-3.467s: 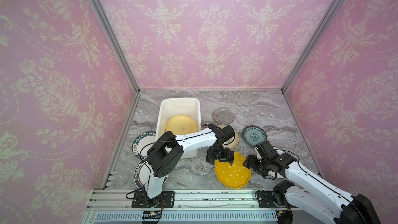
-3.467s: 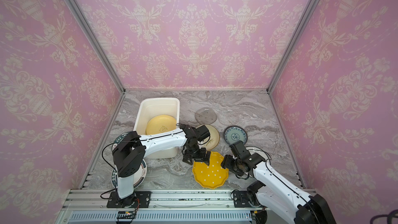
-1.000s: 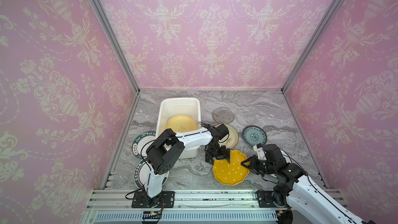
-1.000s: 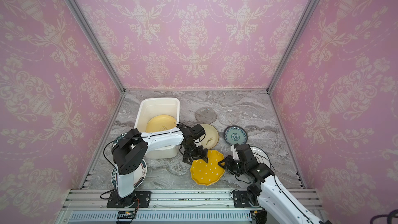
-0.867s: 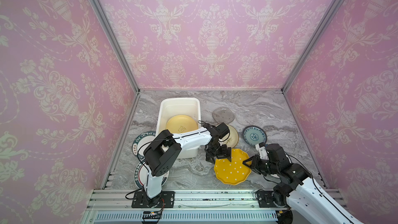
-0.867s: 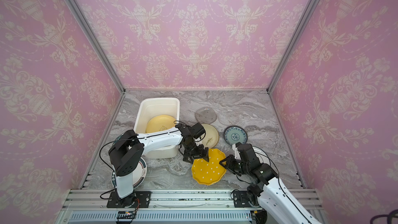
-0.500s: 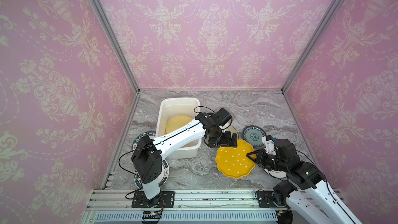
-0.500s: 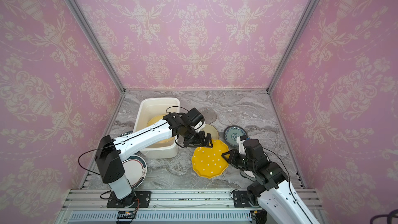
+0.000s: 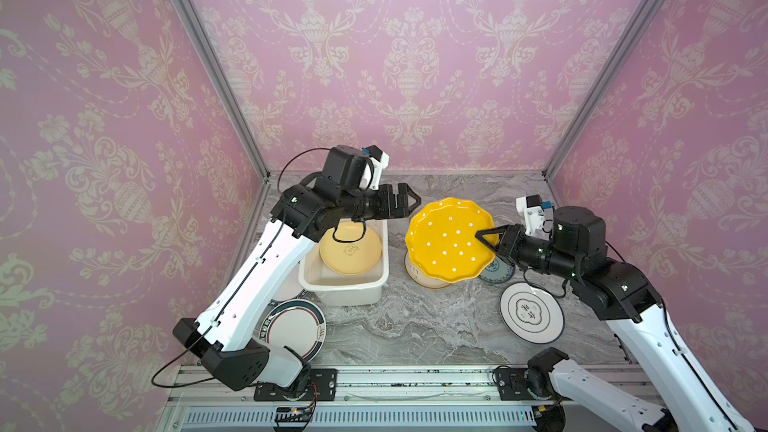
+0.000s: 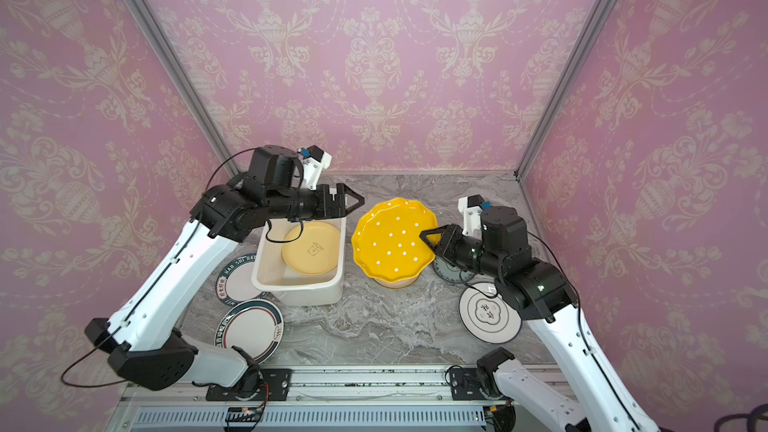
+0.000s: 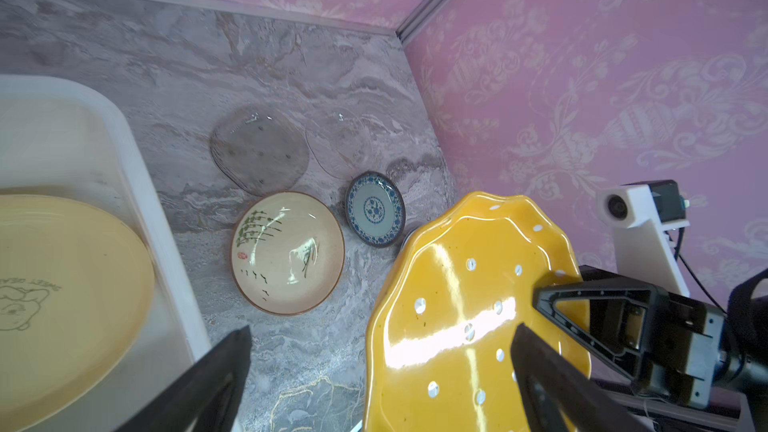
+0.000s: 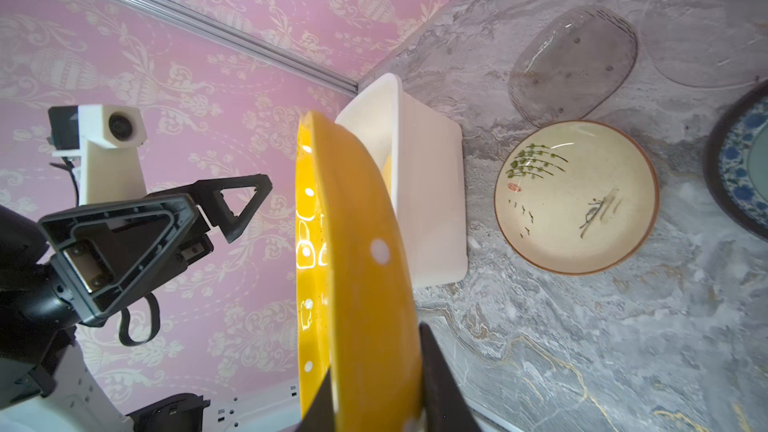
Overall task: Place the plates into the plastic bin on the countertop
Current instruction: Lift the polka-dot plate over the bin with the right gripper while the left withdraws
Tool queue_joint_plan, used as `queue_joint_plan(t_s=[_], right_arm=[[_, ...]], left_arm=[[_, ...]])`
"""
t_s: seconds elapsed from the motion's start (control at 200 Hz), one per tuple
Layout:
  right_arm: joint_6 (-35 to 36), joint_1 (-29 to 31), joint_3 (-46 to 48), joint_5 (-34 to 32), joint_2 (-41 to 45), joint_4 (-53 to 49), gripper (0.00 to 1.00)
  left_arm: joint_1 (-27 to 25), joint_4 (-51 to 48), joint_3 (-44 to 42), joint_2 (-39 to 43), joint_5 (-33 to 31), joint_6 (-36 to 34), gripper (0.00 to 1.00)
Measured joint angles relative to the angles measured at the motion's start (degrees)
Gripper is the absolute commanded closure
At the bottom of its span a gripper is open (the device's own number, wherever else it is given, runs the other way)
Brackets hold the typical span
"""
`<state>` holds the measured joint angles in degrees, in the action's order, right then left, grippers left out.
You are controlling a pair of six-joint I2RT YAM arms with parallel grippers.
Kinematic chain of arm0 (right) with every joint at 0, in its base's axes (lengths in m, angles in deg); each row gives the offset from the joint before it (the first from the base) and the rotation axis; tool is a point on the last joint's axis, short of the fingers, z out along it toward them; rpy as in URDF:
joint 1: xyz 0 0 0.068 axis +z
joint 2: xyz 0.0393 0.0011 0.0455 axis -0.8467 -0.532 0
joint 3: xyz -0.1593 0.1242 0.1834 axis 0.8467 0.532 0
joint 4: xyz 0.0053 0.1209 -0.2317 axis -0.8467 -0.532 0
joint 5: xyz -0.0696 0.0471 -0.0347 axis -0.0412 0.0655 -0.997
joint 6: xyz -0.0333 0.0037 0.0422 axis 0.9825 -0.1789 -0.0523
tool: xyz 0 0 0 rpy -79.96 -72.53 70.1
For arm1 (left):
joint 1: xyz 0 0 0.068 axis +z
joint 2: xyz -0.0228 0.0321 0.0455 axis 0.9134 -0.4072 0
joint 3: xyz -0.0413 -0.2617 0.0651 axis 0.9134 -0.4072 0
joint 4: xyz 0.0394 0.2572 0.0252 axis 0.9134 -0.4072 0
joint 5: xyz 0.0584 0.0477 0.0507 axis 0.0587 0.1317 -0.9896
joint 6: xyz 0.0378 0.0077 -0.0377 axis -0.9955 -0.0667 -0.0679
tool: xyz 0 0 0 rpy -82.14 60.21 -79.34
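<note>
My right gripper [image 9: 478, 237] [image 10: 424, 236] [image 12: 374, 371] is shut on the rim of the dotted scalloped yellow plate [image 9: 446, 243] [image 10: 390, 243] [image 11: 465, 326] [image 12: 353, 268], holding it tilted above the countertop [image 9: 415, 326]. The left gripper [image 9: 411, 202] [image 10: 356, 201] [image 11: 380, 340] [image 12: 226, 201] hangs open just beside that plate's far edge, apart from it, over the corner of the plastic bin [image 9: 345, 289] [image 10: 297, 288] [image 11: 124, 147] [image 12: 432, 184]. A pale yellow plate [image 9: 351, 249] [image 10: 311, 253] [image 11: 62, 292] lies in the bin.
On the countertop lie a cream plate with green sprigs [image 11: 286, 253] [image 12: 575, 197], a blue-patterned plate [image 11: 374, 209], glass plates [image 11: 259, 155] [image 12: 573, 64] and a white dark-rimmed plate [image 9: 532, 313] [image 10: 490, 313]. Two more rimmed plates [image 9: 293, 328] [image 10: 237, 280] sit left of the bin.
The dotted plate has risen off the countertop in my right gripper and tilted up. My left arm has lifted with it, its gripper wide open beside the plate.
</note>
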<state>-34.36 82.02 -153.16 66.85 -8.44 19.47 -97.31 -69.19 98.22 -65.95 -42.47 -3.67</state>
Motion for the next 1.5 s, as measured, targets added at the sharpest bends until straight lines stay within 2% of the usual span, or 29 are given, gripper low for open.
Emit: queue_joint_plan(t_s=[0.175,0.405,0.585,0.68,0.901,1.036,1.191,1.496], right_arm=[[-3.72,3.63,-1.79,-1.70,-6.91,3.82,0.87],[-10.34,15.63,-5.31,-11.85,-15.30,6.51,0.89],[-17.53,25.31,-9.84,-23.61,-22.08,9.90,0.87],[-21.94,29.90,-12.11,-30.91,-25.75,11.98,0.90],[-36.76,39.80,-18.84,-50.40,-37.16,14.27,0.90],[-44.65,42.93,-29.03,-57.46,-47.74,13.90,0.91],[-52.28,44.52,-37.83,-61.55,-56.54,12.59,0.92],[-60.33,44.48,-43.82,-64.41,-66.20,11.02,0.93]], left_arm=[[5.57,-0.98,-2.64,9.14,-4.90,-1.55,0.01],[6.05,-1.22,-12.11,21.51,-16.63,-2.60,0.01],[6.05,-1.31,-18.32,28.11,-24.35,-2.25,0.01],[6.05,-1.66,-19.82,30.49,-27.87,-1.68,0.01],[6.05,-1.73,-22.36,35.74,-32.24,0.76,0.01],[6.05,-2.21,-23.28,37.62,-33.42,1.77,0.01],[6.05,-3.04,-24.30,40.61,-34.88,2.05,0.01],[6.05,-5.57,-24.28,44.02,-38.27,0.90,0.01]])
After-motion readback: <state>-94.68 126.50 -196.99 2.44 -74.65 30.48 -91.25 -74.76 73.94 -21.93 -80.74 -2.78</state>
